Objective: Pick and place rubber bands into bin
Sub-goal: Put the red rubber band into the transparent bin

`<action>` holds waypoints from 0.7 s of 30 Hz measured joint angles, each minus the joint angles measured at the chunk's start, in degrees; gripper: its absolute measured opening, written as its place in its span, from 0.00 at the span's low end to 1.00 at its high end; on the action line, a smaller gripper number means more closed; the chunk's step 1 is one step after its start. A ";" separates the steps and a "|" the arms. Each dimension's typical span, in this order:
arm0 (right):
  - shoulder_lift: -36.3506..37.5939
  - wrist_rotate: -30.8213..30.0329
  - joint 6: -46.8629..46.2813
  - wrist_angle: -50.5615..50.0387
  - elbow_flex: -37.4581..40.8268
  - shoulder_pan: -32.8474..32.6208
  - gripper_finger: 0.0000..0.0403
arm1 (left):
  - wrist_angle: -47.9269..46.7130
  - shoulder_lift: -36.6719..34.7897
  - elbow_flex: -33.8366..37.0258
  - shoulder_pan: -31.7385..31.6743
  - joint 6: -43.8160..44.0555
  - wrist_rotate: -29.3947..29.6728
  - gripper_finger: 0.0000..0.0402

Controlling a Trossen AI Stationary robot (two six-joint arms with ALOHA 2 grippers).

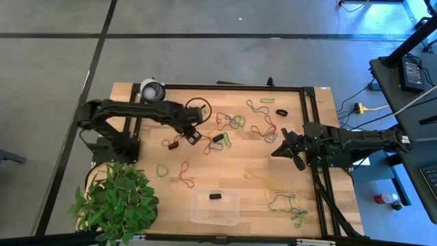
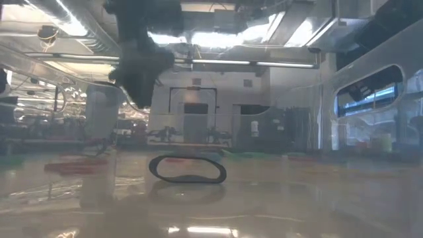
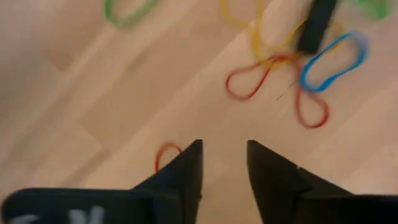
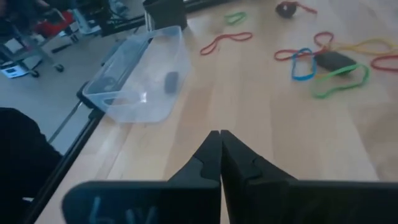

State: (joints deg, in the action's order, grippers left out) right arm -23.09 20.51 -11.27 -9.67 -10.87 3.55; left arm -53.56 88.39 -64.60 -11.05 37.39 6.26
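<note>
Two dark, near-black jointed arms of blocky segments, each ending in a two-finger gripper: left gripper (image 1: 193, 133), right gripper (image 1: 283, 147). Fingers (image 3: 186, 171) matte black, wedge-shaped, tapering to pointed tips. Flat black wrist plate beneath each finger pair, carrying faint pale markings, not legible. Seen from above, black cabling alongside the right arm's rear segment.

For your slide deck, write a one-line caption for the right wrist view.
Shut right gripper poised over the wooden table, the clear bin ahead and coloured rubber bands scattered beyond.
</note>
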 joint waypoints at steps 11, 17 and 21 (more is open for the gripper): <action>0.00 1.78 -3.37 -1.07 0.00 0.48 0.00 | -1.61 10.96 -0.02 -0.70 -0.80 3.57 0.45; 0.00 -1.45 -10.51 -0.88 0.00 0.48 0.00 | -4.04 14.05 1.20 -0.74 -0.22 3.04 0.43; 0.00 -4.88 -14.16 -0.84 0.00 0.48 0.00 | -3.91 16.21 1.44 -0.68 -3.30 1.83 0.41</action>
State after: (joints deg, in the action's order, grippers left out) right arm -23.09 15.63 -25.43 -10.51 -10.87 4.03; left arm -57.47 104.60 -63.16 -11.73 34.08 8.09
